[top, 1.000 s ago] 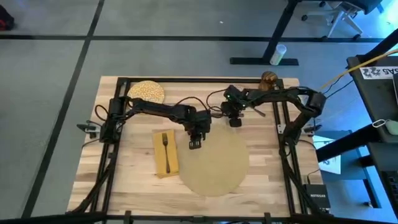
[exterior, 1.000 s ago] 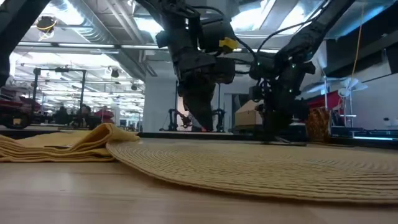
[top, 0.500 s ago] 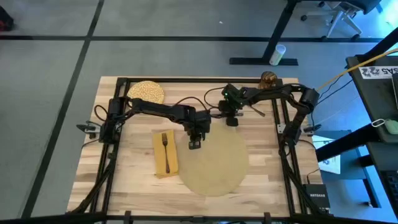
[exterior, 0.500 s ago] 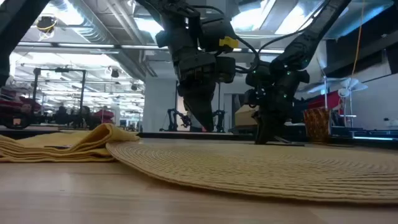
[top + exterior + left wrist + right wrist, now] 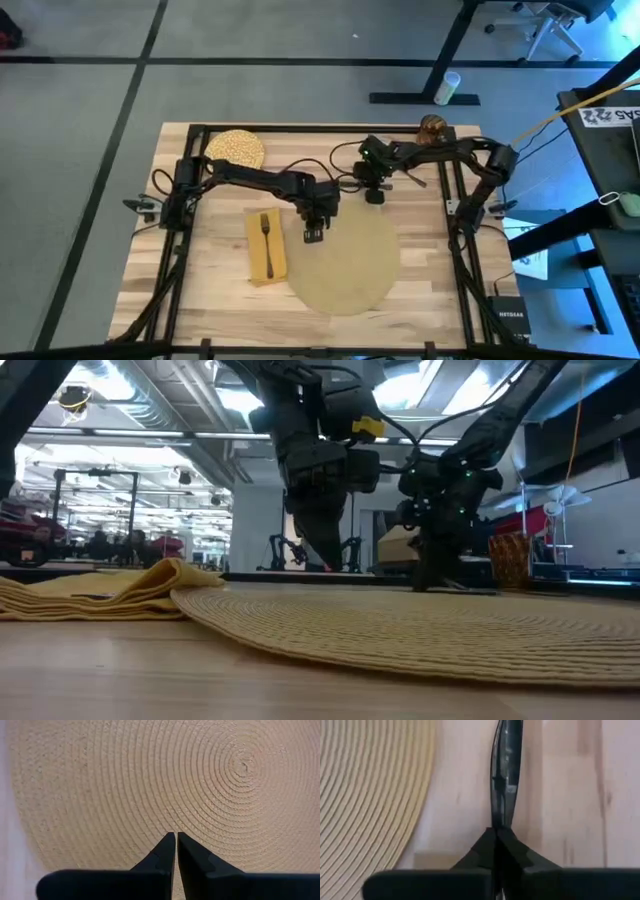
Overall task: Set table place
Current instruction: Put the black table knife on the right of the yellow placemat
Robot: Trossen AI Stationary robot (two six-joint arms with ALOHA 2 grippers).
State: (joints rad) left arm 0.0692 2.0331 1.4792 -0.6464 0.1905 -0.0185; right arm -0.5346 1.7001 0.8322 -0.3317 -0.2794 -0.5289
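Note:
The round tan placemat (image 5: 345,262) lies on the wooden table (image 5: 210,300). To its left, the fork (image 5: 266,236) rests on the mustard napkin (image 5: 268,262). The speckled plate (image 5: 235,148) sits at the far left, and the amber glass (image 5: 432,126) at the far right. My left gripper (image 5: 176,836) is shut with nothing between its fingers, over the mat's far left part (image 5: 313,232). My right gripper (image 5: 374,196) stands low, just beyond the mat's far edge. It is shut on a dark metal utensil (image 5: 504,765). My right gripper pinches one end of the dark utensil (image 5: 500,819) between its two fingertips. The fingers point down at the table (image 5: 437,582). The utensil runs away from them over the bare wood beside the mat's edge. Whether it lies on the wood or hangs just clear, I cannot tell.
Black rails (image 5: 455,230) frame the table on its sides and far edge. A thin dark piece (image 5: 415,180) lies on the wood under the right arm. The near left wood beside the napkin is bare.
My right gripper has shifted a little toward the table's left while staying low at the table, still shut on the utensil.

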